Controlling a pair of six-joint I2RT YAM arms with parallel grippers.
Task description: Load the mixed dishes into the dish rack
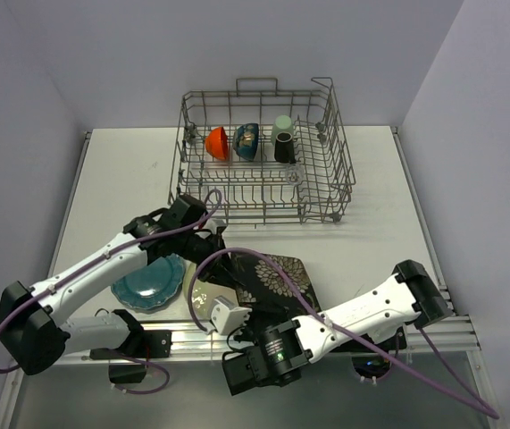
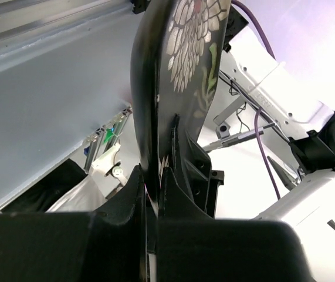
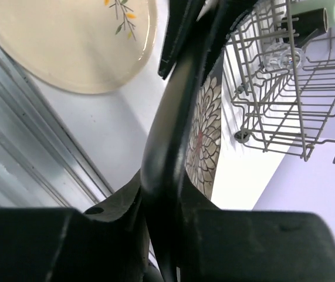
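The black square floral plate (image 1: 277, 277) is at the table's front middle, held by both grippers. My left gripper (image 1: 221, 253) is shut on its far left edge, seen edge-on in the left wrist view (image 2: 185, 47). My right gripper (image 1: 253, 315) is shut on its near edge (image 3: 205, 135). The teal scalloped plate (image 1: 150, 284) and cream round plate (image 1: 203, 290) lie on the table to the left. The dish rack (image 1: 326, 170) at the back holds the red-orange bowl (image 1: 217, 141), dark bowl (image 1: 246, 141), pale green cup (image 1: 282, 125), black mug (image 1: 284, 148) and clear glass (image 1: 295, 175).
A metal rail (image 1: 344, 335) runs along the table's near edge by the arm bases. Purple cables (image 1: 237, 255) loop over the front area. The cream plate (image 3: 79, 41) lies just left of the right gripper, with the rack (image 3: 296, 106) beyond to the right.
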